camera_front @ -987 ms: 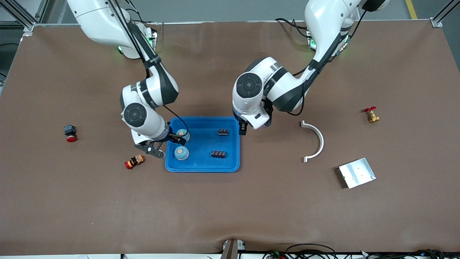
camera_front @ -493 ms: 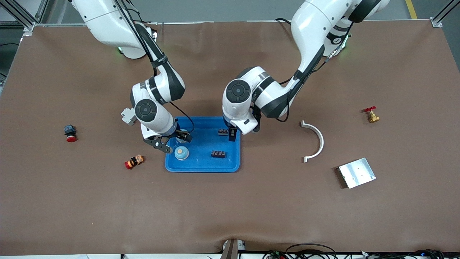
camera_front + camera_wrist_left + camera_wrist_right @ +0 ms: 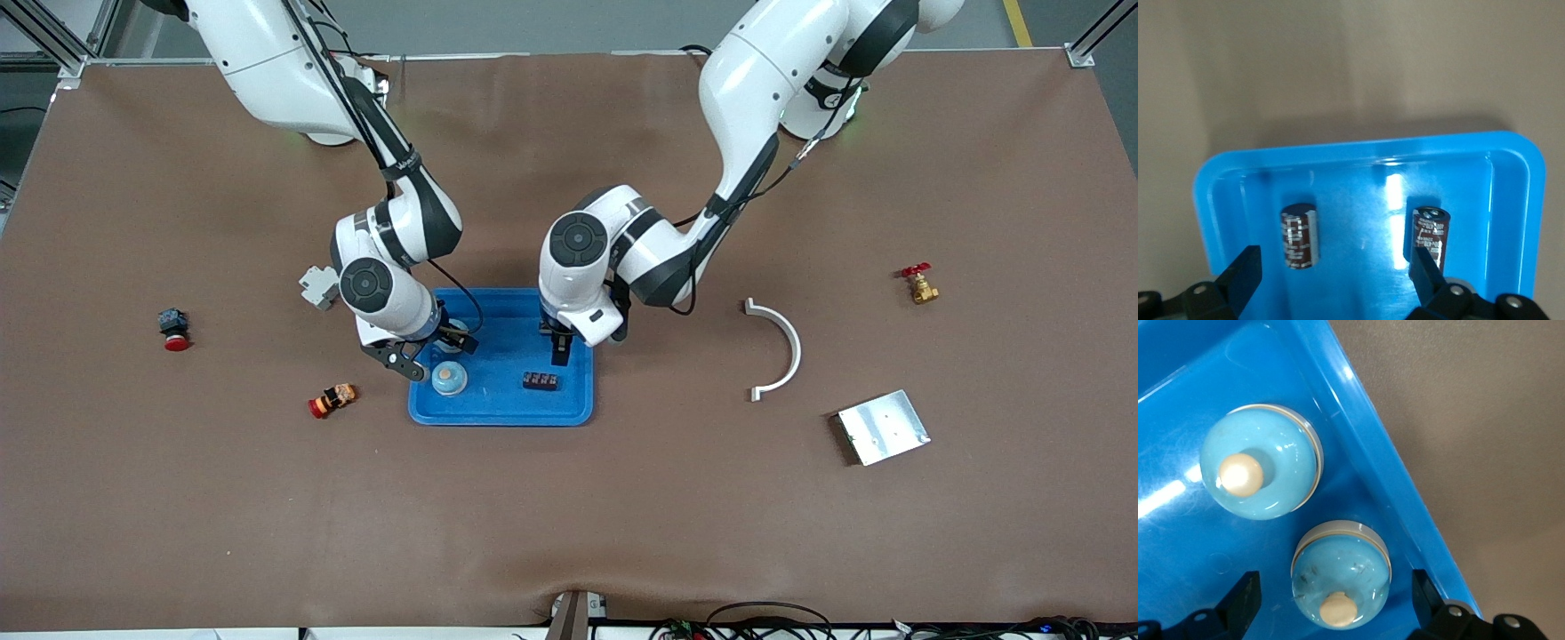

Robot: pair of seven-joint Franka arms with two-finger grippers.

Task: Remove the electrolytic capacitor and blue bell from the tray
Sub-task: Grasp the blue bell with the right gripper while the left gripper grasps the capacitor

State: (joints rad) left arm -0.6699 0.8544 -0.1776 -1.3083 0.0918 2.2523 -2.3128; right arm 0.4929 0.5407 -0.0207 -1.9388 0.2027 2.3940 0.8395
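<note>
Blue tray (image 3: 500,411), on the brown bench (image 3: 569,516): landmark for all entries.

In the tray, nearer the front camera: one capacitor (image 3: 540,381) at the left arm's end; one pale-blue bell (image 3: 449,379) at the right arm's end. In the tray, farther back: second capacitor (image 3: 1429,233), under the left gripper; second bell (image 3: 1341,573), under the right gripper.

Left gripper (image 3: 559,345): over the tray's left-arm end, fingers (image 3: 1243,275) spread wide, holding nothing; both capacitors lie below it in its wrist view.

Right gripper (image 3: 436,342): over the tray's right-arm end, fingers (image 3: 1245,596) parted and empty, straddling the second bell without contact.

Off the tray, toward the right arm's end: red-and-orange part (image 3: 332,399) near the tray; red push-button (image 3: 172,329) well apart.

Toward the left arm's end: white curved bracket (image 3: 780,348), metal plate (image 3: 883,427), red-handled brass valve (image 3: 918,284).
</note>
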